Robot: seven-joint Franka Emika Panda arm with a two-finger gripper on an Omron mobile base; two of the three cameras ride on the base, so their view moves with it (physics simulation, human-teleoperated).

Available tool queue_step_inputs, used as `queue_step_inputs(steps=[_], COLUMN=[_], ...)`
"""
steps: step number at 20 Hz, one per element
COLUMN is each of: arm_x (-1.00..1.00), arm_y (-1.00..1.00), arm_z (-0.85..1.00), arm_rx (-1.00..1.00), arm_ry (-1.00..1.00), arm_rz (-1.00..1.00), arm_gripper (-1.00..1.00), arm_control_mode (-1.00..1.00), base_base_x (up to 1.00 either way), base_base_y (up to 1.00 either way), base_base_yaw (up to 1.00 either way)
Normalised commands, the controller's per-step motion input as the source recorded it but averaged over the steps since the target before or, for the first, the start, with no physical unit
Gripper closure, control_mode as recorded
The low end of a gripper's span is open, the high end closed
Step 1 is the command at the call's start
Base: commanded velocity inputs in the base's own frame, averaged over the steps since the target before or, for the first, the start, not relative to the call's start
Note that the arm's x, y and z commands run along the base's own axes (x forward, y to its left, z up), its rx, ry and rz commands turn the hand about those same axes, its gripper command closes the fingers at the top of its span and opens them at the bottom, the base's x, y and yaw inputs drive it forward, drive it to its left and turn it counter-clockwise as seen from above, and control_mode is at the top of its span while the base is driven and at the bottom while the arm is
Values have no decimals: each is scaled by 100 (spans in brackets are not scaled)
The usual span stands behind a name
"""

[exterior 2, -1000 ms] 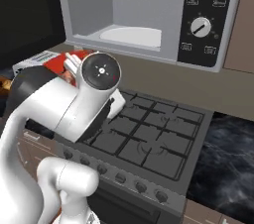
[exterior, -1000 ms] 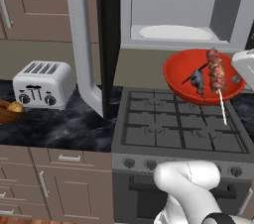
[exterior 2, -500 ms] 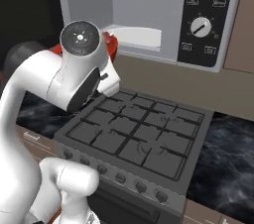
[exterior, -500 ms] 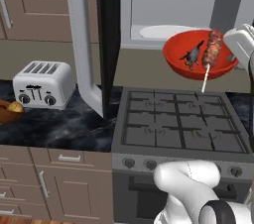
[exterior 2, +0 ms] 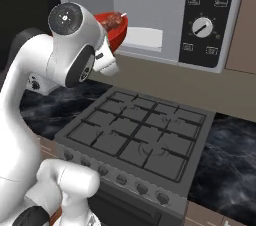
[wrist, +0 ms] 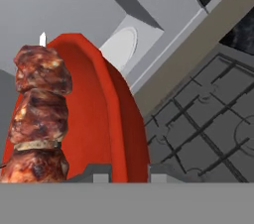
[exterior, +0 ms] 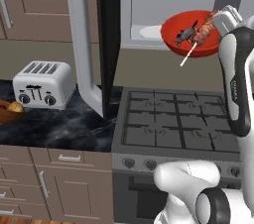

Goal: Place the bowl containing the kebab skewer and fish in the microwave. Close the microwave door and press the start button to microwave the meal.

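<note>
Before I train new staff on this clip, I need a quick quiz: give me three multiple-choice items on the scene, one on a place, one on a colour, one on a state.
1. Where is the bowl?
A. on the stove
B. held up at the microwave opening
C. beside the toaster

2. What colour is the bowl?
A. red
B. brown
C. white

3. How does the microwave door stand?
A. shut
B. removed
C. swung open

Answers: 1 B, the gripper holds its rim before the cavity; 2 A, glossy red; 3 C, it juts out with the cavity exposed.

You've a dark marble counter (exterior: 74, 124) carrying the toaster (exterior: 42, 84); at nine o'clock, perhaps a wooden bowl (exterior: 7, 111).
</note>
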Motion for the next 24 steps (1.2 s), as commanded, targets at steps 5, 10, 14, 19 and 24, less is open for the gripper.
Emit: queue_step_inputs(steps=[5, 10, 14, 19, 24], arm_x=[55, 55, 55, 53, 50], arm_y=[0, -2, -6, -7, -2], arm_z=[22, 7, 0, 0, 0], arm_rx=[1, 6, 11, 20, 16], arm_ry=[0, 0, 0, 0, 0], arm_rz=[-13, -10, -8, -10, -10], arm_gripper=[100, 100, 100, 100, 100], arm_control_mode=[-100, -100, -100, -100, -100], base_base_x=[0, 0, 0, 0, 0], base_base_y=[0, 0, 0, 0, 0], base_base_yaw=[0, 0, 0, 0, 0])
